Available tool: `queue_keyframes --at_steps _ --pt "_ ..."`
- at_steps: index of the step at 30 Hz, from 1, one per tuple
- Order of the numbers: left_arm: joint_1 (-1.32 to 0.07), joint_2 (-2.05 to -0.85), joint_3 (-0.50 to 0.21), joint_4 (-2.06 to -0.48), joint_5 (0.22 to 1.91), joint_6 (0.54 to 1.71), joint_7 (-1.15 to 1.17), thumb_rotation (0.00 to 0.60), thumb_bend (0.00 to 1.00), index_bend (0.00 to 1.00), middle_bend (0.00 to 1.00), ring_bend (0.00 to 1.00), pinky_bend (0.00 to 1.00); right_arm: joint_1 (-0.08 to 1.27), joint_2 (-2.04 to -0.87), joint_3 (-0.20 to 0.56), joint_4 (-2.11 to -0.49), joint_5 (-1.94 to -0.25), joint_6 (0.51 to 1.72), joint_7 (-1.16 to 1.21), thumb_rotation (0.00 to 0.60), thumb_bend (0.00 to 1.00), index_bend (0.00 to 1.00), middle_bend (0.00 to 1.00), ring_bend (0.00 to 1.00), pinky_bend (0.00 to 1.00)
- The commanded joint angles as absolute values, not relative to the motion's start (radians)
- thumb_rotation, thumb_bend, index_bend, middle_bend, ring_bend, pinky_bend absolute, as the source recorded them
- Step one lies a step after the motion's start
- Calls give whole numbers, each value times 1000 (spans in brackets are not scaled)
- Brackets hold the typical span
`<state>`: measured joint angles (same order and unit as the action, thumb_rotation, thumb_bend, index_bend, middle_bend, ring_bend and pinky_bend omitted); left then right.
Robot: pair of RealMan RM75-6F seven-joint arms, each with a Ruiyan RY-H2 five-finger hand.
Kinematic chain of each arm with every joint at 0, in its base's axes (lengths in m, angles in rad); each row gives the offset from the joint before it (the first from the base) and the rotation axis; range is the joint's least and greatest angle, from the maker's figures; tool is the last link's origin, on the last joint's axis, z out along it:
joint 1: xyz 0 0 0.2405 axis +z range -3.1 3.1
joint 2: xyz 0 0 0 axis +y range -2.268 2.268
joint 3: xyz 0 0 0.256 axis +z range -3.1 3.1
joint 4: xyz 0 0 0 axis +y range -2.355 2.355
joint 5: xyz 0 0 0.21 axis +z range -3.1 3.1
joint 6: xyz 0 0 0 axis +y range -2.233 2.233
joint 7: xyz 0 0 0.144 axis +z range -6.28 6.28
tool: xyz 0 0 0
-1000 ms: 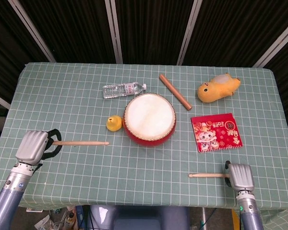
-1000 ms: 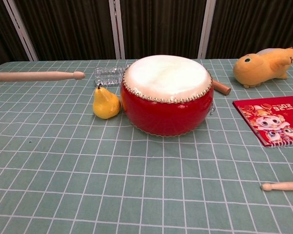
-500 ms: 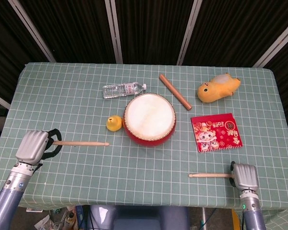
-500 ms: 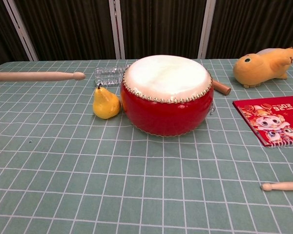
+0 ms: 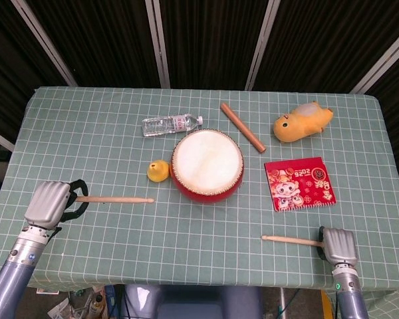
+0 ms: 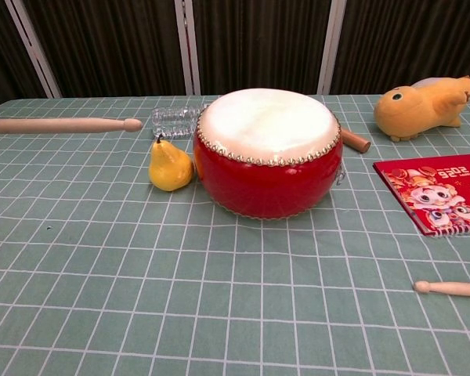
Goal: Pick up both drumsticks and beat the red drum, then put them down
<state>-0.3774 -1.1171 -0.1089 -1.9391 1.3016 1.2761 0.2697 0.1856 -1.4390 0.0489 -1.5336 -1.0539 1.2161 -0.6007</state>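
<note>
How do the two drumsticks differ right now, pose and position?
The left drumstick lies left of the red drum, close to the yellow pear; the right drumstick lies nearer the table's front edge, below the red booklet. The left one points right, the right one left. Both are pale wood, each with its butt at a hand: left hand, right hand.

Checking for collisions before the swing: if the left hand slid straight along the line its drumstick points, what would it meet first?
Probably nothing soon: the left hand and its drumstick point across bare cloth just in front of the red drum, though depth is uncertain.
</note>
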Motion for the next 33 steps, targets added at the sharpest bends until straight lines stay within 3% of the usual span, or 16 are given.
queue_keyframes --at_steps 1,10,23,33 --pt "-376 -1116 -107 -1938 1304 1277 270 600 505 768 1000 1000 1000 186 -1440 46 -1530 -1059 1220 -599 600 531 810 1000 1000 1000" --pt "-373 -1104 -111 -1939 1301 1278 261 600 505 769 1000 1000 1000 184 -1422 44 -1579 -1069 1222 -563 600 638 918 1000 1000 1000" --pt "-382 -1095 -120 -1944 1289 1266 270 600 505 770 1000 1000 1000 172 -1178 87 -1983 -1128 1247 -388 600 710 966 1000 1000 1000" --pt "-393 -1090 -138 -1959 1273 1268 286 600 508 771 1000 1000 1000 180 -1016 169 -2104 -1030 1216 -211 600 731 975 1000 1000 1000"
